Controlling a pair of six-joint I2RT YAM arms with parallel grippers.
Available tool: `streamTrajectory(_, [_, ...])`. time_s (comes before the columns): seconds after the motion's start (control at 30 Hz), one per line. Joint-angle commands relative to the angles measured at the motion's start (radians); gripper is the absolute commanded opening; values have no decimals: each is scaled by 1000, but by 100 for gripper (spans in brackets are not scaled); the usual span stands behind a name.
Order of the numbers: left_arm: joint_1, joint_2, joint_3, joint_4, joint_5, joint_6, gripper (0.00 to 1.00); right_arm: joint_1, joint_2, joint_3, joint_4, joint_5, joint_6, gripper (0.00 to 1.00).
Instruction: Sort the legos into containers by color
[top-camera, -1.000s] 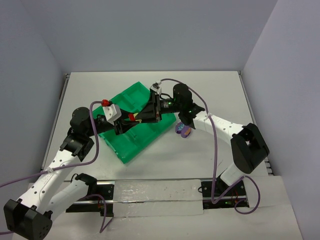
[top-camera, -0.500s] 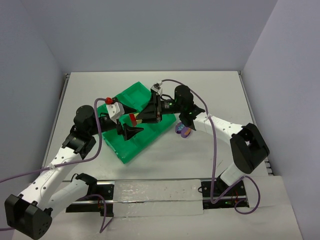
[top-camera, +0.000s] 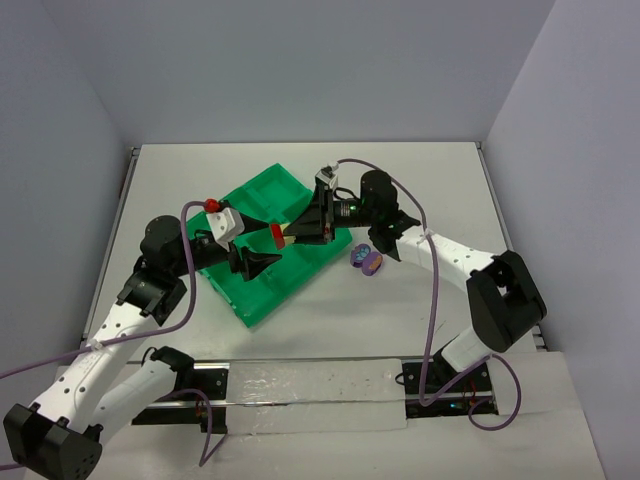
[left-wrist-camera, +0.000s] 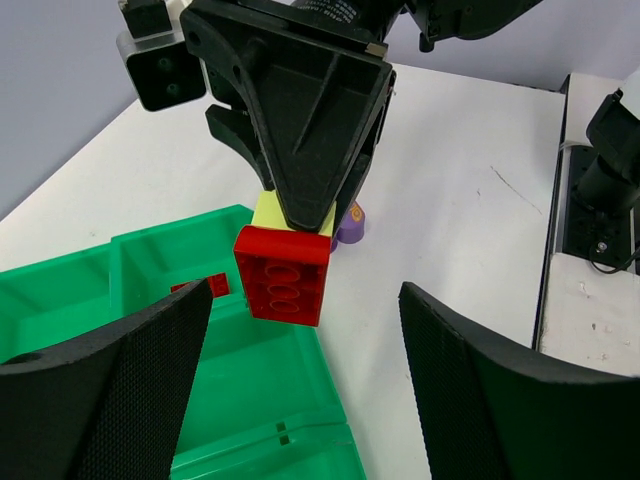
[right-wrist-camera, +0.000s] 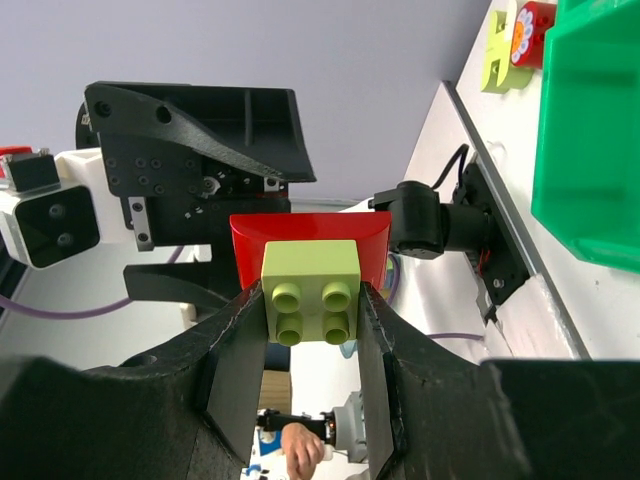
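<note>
My right gripper (right-wrist-camera: 311, 300) is shut on a yellow-green lego (right-wrist-camera: 311, 290) with a red lego (right-wrist-camera: 250, 245) stuck on its far end. The pair hangs above the green tray of containers (top-camera: 262, 300). In the left wrist view the red lego (left-wrist-camera: 283, 275) and the yellow-green lego (left-wrist-camera: 268, 213) hang from the right gripper's fingers (left-wrist-camera: 300, 130). My left gripper (left-wrist-camera: 305, 330) is open, facing the red lego from a short distance with nothing between its pads. Another red lego (left-wrist-camera: 205, 288) lies in a compartment. A purple lego (top-camera: 367, 262) sits on the table right of the tray.
The tray (left-wrist-camera: 250, 400) lies at an angle on the white table, with both arms meeting over its right half. A small yellow-green and red piece (right-wrist-camera: 510, 40) lies on the table past the tray's edge. Grey walls close in the table's back and sides.
My left gripper was shut on the red lego, then opened and stayed about where it was. The right gripper kept the joined legos and shifted slightly right.
</note>
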Motion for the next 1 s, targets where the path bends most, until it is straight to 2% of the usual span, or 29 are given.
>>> streamTrajectory(0.0, [-4,-1,13,19,1,3,82,-3,-57,4,8,-9,-25,0])
streamTrajectory(0.27, [-4,31,7,74,-8,-16,83,-2,-66,7,6,-20,-29,0])
streamTrajectory(0.47, [-4,88,43,99,16,-25,78,0,-62,13,3,-39,-21,0])
streamTrajectory(0.8, [-4,112,30,144,39,-38,56,3,-52,15,0,-40,-35,0])
streamTrajectory(0.9, [-4,107,32,147,35,-40,56,3,-49,15,0,-41,-35,0])
streamTrajectory(0.97, [-4,98,33,148,35,-41,62,4,-46,13,1,-39,-34,0])
